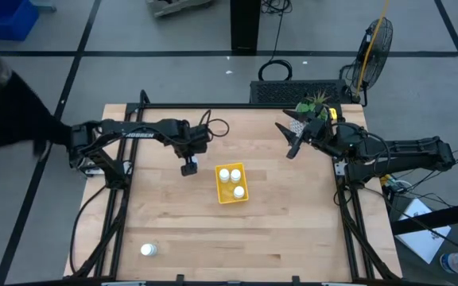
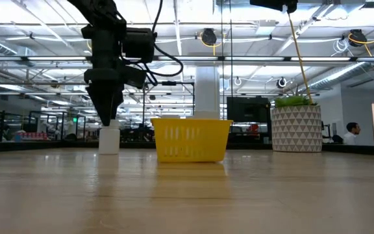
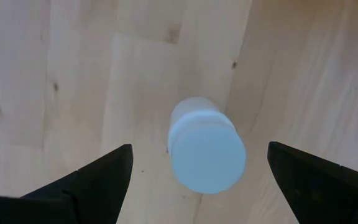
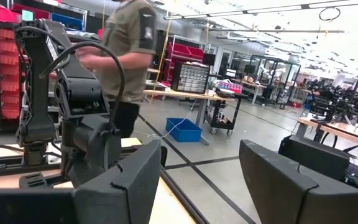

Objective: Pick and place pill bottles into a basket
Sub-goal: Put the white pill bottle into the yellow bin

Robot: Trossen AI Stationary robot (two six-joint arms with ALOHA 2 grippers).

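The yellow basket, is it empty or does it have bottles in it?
Not empty: the basket holds three pill bottles, seen from above.

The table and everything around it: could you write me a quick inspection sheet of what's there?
Surface: wooden table, bare grain.
Job's things: yellow basket holding three pill bottles; one bottle upright under the left gripper; another bottle near the table's front left corner.
Clutter: potted plant at the back right.
Grippers: left gripper open above a bottle; right gripper open, raised by the plant.
Cables: black cables on the left arm; more on the floor.
Surroundings: person standing beyond the table; fan.
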